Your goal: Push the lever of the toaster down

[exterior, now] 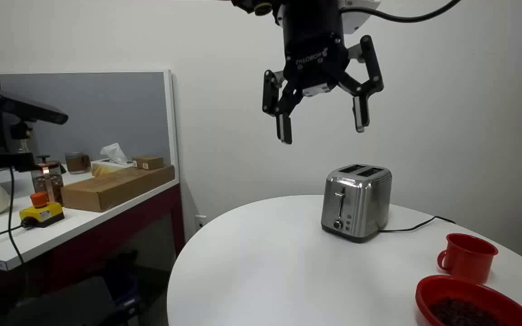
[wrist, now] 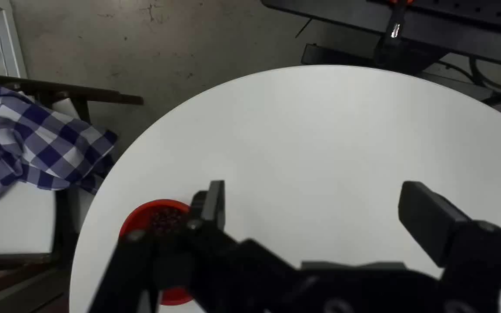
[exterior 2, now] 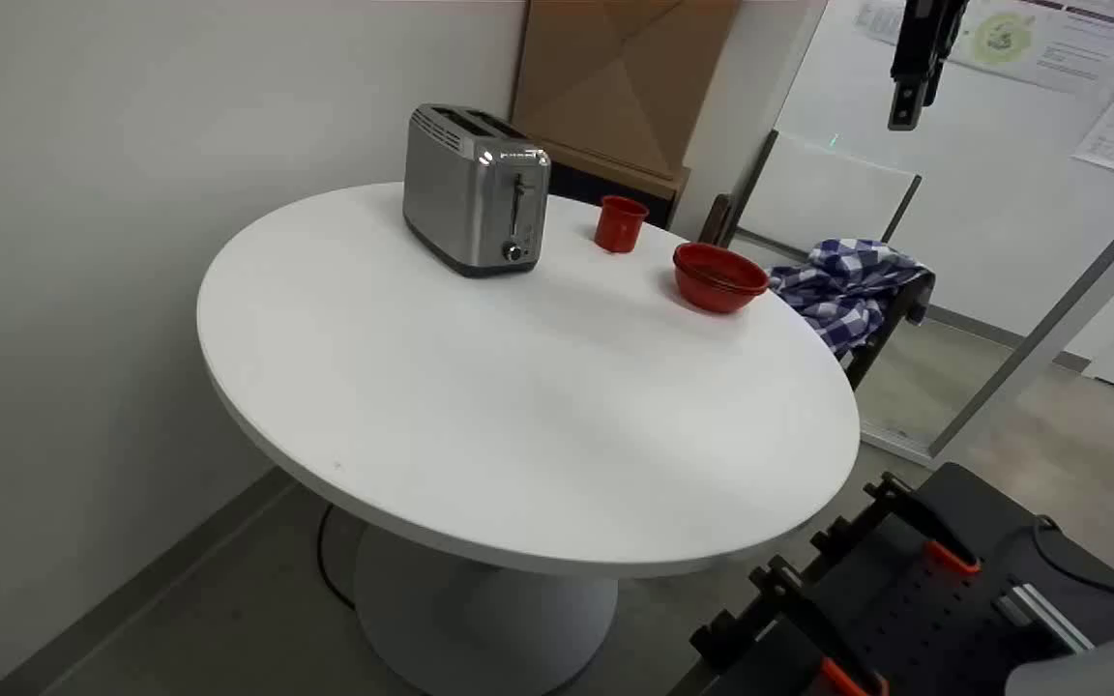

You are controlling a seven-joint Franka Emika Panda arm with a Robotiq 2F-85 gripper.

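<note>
A silver two-slot toaster stands upright on the white round table, close to the wall. It also shows in an exterior view. Its lever sits near the top of a vertical slot on the front, above a round knob; the lever shows small in an exterior view. My gripper is wide open, with nothing between its fingers, high above the table and well apart from the toaster. Only a fingertip part of the gripper shows at the top right in an exterior view. The wrist view shows both open fingers; the toaster is out of view there.
A red mug and a red bowl with dark contents stand on the table beside the toaster; the bowl is partly behind a finger. A black cord runs from the toaster. A chair with a checked cloth stands by the table.
</note>
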